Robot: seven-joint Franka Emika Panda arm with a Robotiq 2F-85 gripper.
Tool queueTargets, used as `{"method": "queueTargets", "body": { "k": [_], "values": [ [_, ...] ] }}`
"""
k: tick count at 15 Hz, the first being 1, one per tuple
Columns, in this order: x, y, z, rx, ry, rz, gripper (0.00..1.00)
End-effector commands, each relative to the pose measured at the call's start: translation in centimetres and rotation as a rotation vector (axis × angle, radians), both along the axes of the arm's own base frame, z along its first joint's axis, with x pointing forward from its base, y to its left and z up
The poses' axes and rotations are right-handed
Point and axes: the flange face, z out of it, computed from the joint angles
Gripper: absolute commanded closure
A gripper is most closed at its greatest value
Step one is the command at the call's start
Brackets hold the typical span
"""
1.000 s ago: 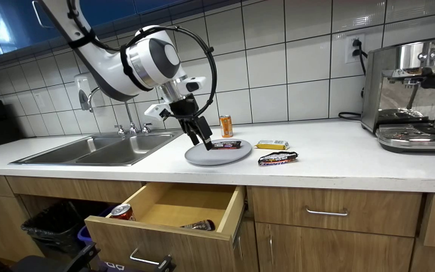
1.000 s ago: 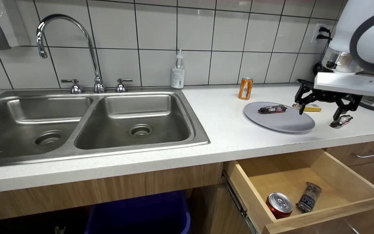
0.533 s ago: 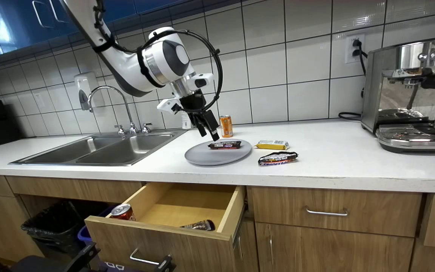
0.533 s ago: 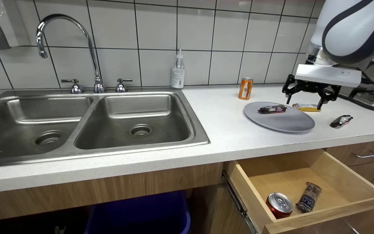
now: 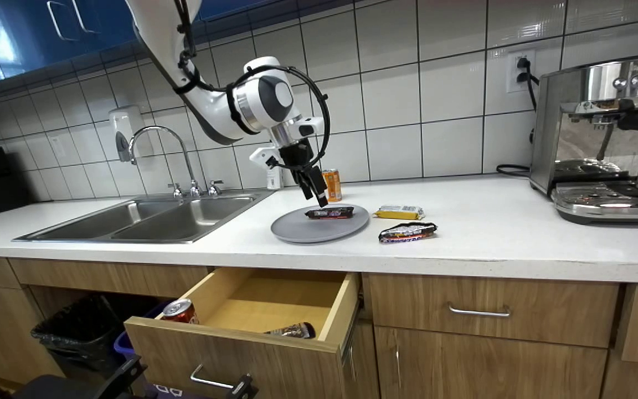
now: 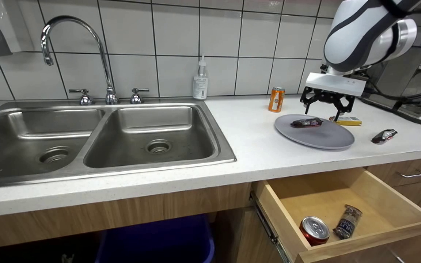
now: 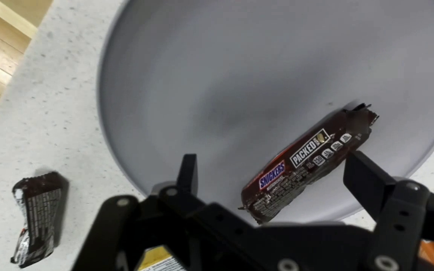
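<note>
**Spread wide over a candy bar (image 7: 307,162) on a gray plate (image 6: 320,138)**

Hanging above the far side of the plate, with the tool (image 6: 321,116) parted into a broad gap and its two fingers (image 7: 365,178) free. With the candy bar lying flat below that gap, on the far part of the plate. In an exterior view, with both fingers apart from the candy bar and the left one shown above its middle. In the wrist view, crossing that gap on a slant in brown wrapping, with one finger showing close beside the candy bar and the other well apart from its end.

Set on a white table (image 5: 490,238), with a yellow bar (image 5: 399,213) just right of the plate, a dark bar (image 5: 407,232) nearer on the same side, and an orange can (image 6: 276,99) standing beyond the plate, by the tiled wall (image 5: 452,94). Bordered on the left by a double sink (image 6: 155,122) and, well to the right, by a coffee machine (image 5: 579,138). Joined at the near side, lower down, by a pulled-out drawer (image 5: 252,353) holding a red can (image 6: 314,229) at the left and a dark packet (image 6: 347,221) beside it.
</note>
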Motion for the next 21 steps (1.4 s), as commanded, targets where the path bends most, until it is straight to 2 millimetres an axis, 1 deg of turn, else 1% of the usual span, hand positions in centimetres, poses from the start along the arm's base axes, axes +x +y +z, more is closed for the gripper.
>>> {"method": "queueTargets", "body": {
  "k": [1,6,11,16,21],
  "values": [
    [3.4,0.1,-1.0,0.013,0.018,-0.049,0.00],
    [6.1,0.1,-2.5,0.025,0.039,-0.084,0.00],
    [7.8,-0.2,-3.3,0.035,0.053,-0.113,0.00],
    [8.4,-0.6,-3.9,0.034,0.066,-0.132,0.00],
    [8.4,-1.1,-4.6,0.028,0.088,-0.144,0.00]
  ]
}}
